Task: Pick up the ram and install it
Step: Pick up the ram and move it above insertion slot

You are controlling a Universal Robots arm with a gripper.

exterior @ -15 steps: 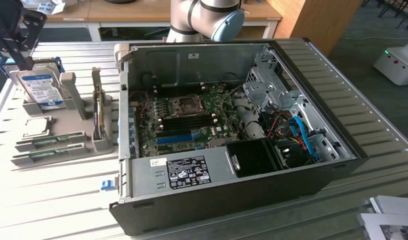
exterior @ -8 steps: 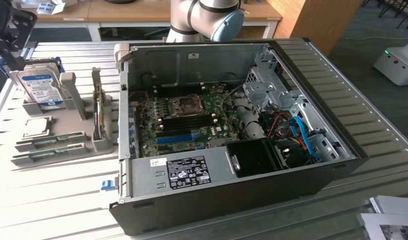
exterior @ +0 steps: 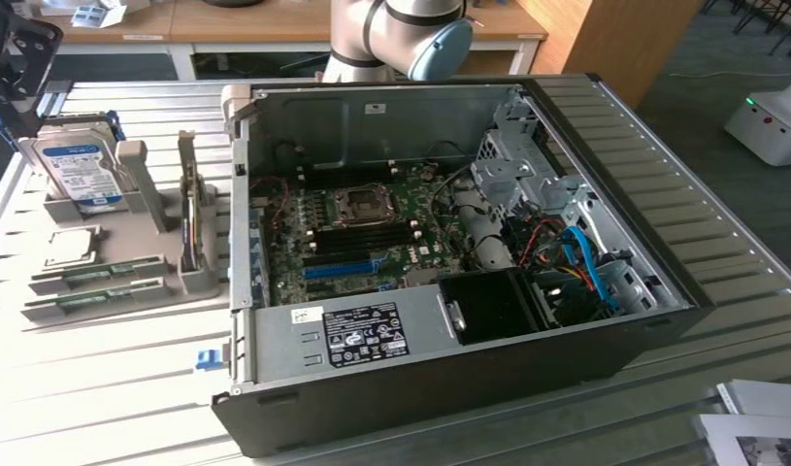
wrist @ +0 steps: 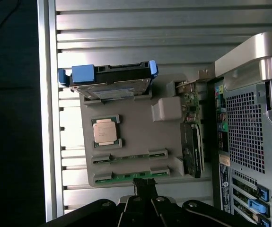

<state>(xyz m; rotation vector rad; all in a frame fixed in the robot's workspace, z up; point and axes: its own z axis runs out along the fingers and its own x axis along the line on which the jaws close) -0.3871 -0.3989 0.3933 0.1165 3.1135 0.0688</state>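
**Desk:** Gripper status?

**Op:** The gripper (wrist: 145, 184) has its fingers pressed together, with nothing between them that I can make out. It hangs at the exterior view's far left, up above the hard drive (wrist: 109, 82) and clear of the parts.

**Desk:** And the ram?

**Op:** The ram (wrist: 126, 178) is seated in the grey holder (wrist: 140, 118), in the nearest slot as the exterior view has it. A second stick (wrist: 131, 157) lies parallel just beyond it. Farther off comes the processor chip (wrist: 106, 131), and the hard drive stands at the far end.

**Desk:** Line-up?

**Op:** On the wrist view my fingertips sit over the ram's edge, a little off its middle. I judge the stick is below the gripper and not touched. I can't gauge the gap. Its long axis runs left to right across the exterior view, roughly along the near wall of the computer case (exterior: 434, 398). I can't tell from here whether the fingers would close across that axis or along it.

**Desk:** Anything close by?

**Op:** An expansion card (wrist: 192, 151) stands on edge in the holder, on the side facing the case. The case lies open to the exterior view's right of the holder with its motherboard (exterior: 409, 218) exposed. Everything rests on the slatted table (exterior: 111, 408).
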